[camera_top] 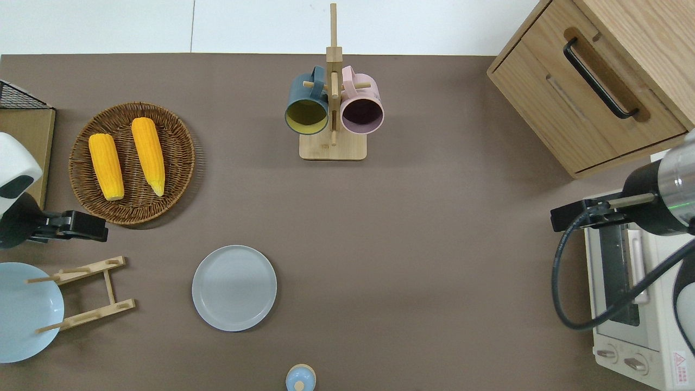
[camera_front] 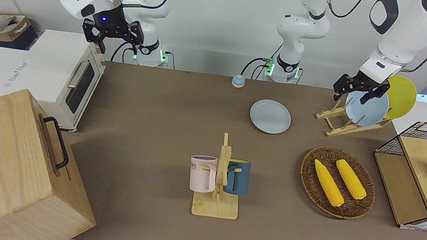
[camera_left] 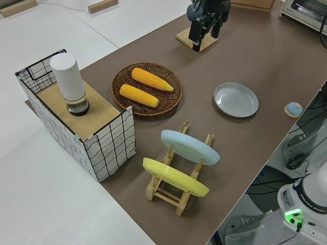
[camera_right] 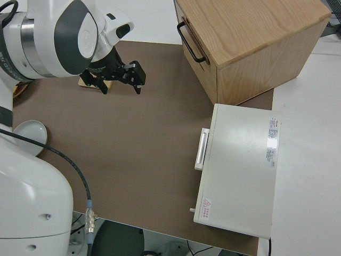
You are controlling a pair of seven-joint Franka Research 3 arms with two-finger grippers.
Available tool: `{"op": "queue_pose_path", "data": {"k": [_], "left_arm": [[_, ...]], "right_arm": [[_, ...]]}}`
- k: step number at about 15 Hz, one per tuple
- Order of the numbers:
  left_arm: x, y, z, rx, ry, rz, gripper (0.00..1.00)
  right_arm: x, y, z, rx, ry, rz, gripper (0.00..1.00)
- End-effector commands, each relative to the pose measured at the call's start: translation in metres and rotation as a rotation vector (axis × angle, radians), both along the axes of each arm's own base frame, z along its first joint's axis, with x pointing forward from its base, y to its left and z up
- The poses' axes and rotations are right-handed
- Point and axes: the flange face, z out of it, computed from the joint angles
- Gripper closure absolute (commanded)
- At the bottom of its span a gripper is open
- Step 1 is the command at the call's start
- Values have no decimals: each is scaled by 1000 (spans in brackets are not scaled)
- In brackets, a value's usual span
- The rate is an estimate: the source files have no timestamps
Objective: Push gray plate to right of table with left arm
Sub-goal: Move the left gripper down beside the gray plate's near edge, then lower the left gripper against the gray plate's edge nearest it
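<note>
Long brown table [camera_top: 434, 228], with wooden cabinet [camera_top: 597, 81] and toaster oven [camera_top: 630, 304] at right arm's end. Gray plate [camera_top: 234, 288] flat near robots' edge, toward left arm's end. Left gripper [camera_top: 81, 226] raised between corn basket [camera_top: 132, 163] and plate rack [camera_top: 87, 293], jaws apart, empty; plate toward table's middle from it, on the pushing line. Right arm parked, fingers [camera_front: 138, 35] apart.

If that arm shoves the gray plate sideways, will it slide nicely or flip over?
The gray plate lies flat and shallow on the bare table, so it will probably slide, not tip. Its low rim gives little to push against; fingers might ride over it. Being round, it may spin if pushed off-center.
</note>
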Motion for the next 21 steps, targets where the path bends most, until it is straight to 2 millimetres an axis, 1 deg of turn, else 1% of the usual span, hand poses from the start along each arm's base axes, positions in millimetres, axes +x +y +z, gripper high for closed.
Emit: {"op": "queue_pose_path", "data": {"k": [1,2,4,8,10,11,14,16,18,20,21], "left_arm": [[-12,-5,-19,-21,23,20,7],[-17,-6,-25,-21,5,20,7],[-33,-8,-44,-19,-23,25,7],[-55,-17,-98,-25,-69,33,7],[-66,-27,-123,-25,-84,23,7],[-72,-29,-136,-29,-95,30,7],[-86,-55,-171,-16,-120,46,7],[-96,-67,-190,-6,-128,44,7],[-105,-67,-211,-2,-145,44,7],[-111,-72,-227,-2,-143,32,9],[-111,-72,-232,-3,-141,31,11]], "right_arm": [[-3,-3,3,7,6,-4,17],[-3,-3,3,7,6,-5,17],[-3,-3,3,8,6,-4,17],[-4,-2,3,7,6,-2,17],[-4,-2,3,7,4,-2,17],[-4,-2,3,7,6,-2,17],[-3,-3,3,7,6,-5,17],[-4,-2,3,7,6,-2,17],[-4,-2,3,7,4,-4,17],[-4,-2,3,7,6,-2,17],[-4,-2,3,7,4,-4,17]]}}
